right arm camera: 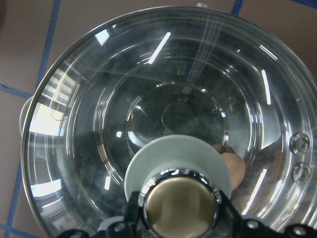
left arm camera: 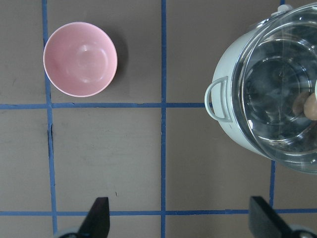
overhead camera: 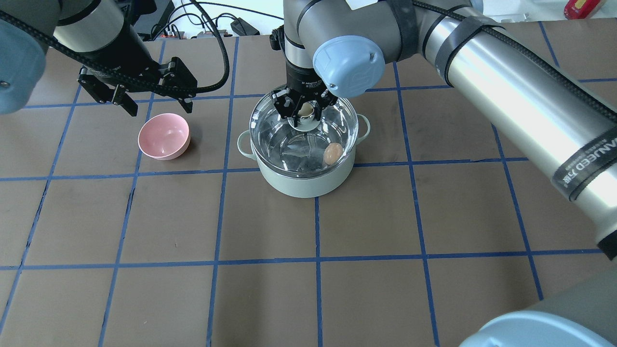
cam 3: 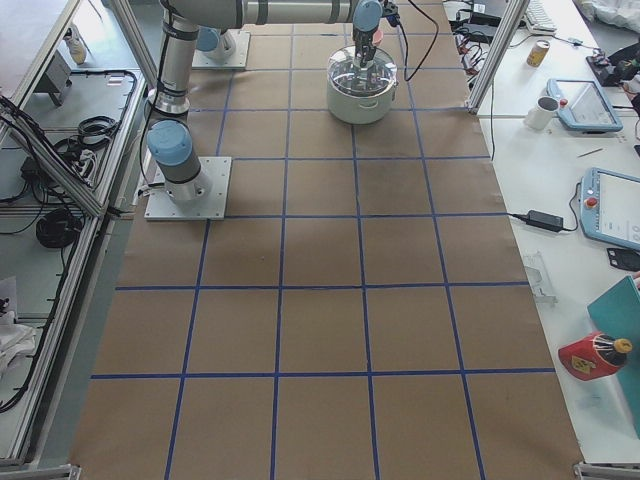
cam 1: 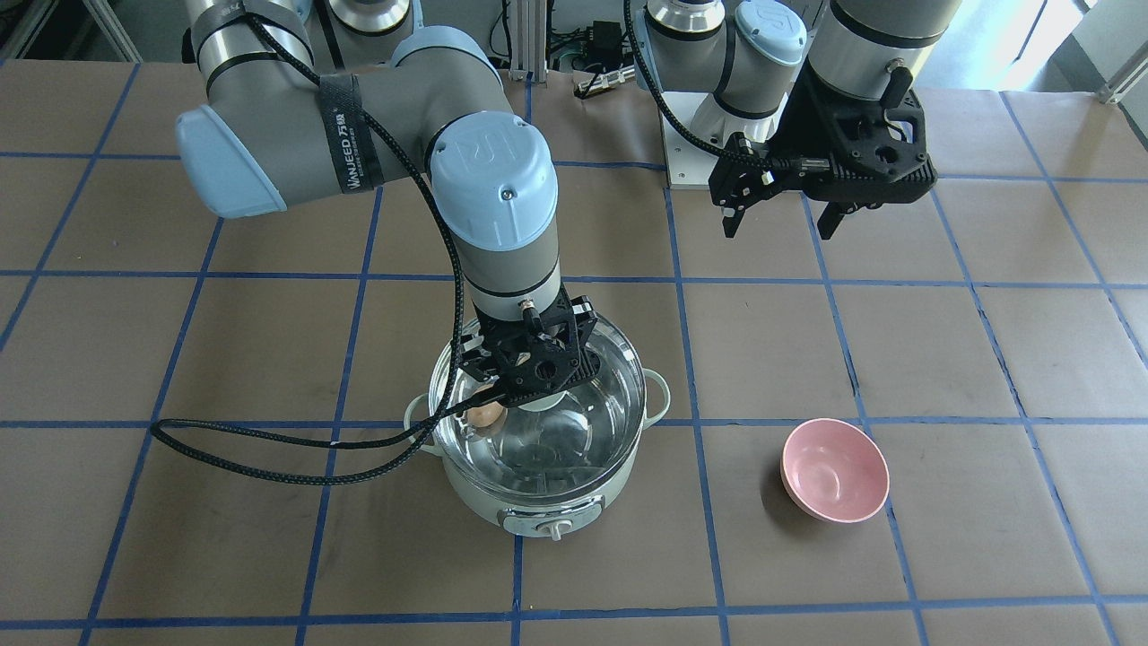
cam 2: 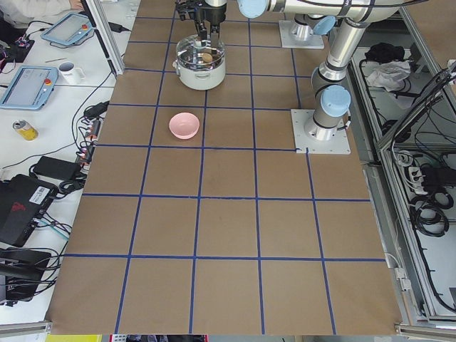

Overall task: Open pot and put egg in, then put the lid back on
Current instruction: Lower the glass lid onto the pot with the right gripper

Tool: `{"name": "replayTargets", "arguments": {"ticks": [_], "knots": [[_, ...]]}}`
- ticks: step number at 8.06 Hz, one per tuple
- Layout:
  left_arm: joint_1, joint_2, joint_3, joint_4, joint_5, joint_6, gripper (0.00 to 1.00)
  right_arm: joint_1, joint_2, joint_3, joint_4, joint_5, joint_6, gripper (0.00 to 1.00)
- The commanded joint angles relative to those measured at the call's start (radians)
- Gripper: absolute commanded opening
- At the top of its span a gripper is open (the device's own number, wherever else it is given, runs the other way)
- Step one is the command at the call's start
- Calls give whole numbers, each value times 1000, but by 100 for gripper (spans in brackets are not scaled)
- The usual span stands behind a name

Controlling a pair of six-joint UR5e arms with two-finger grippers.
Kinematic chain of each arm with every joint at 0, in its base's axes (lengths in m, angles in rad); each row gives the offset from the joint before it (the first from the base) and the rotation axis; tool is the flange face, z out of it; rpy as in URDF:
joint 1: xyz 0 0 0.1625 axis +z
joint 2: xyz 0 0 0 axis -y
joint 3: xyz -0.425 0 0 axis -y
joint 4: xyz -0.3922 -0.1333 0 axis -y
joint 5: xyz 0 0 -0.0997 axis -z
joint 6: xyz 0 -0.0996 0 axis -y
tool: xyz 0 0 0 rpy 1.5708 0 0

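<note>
The mint-green pot [overhead camera: 303,185] stands mid-table, its knob [cam 1: 549,529] facing away from the robot. The clear glass lid [overhead camera: 289,140] sits over the pot's mouth, level with the rim; I cannot tell if it rests on it. My right gripper [overhead camera: 304,113] is shut on the lid's beige knob [right arm camera: 181,210]. The tan egg [overhead camera: 332,153] lies inside the pot, seen through the glass, and also shows in the right wrist view [right arm camera: 233,166]. My left gripper [overhead camera: 160,110] is open and empty, hovering above the table behind the pink bowl.
A pink bowl [overhead camera: 164,136] stands empty on the table to the pot's left in the overhead view. The right arm's black cable [cam 1: 269,449] loops through the air above the table. Brown paper with blue tape lines covers the table.
</note>
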Motion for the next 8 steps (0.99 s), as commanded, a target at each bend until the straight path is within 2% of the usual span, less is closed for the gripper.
{"name": "replayTargets", "arguments": {"ticks": [1,8], "knots": [[-5,-3,-5,8,1,1,100,0,20,11,-34,5,-7,0],[9,-40,-2,8,11,9,100,0,28,14,-36,0,-33,0]]}}
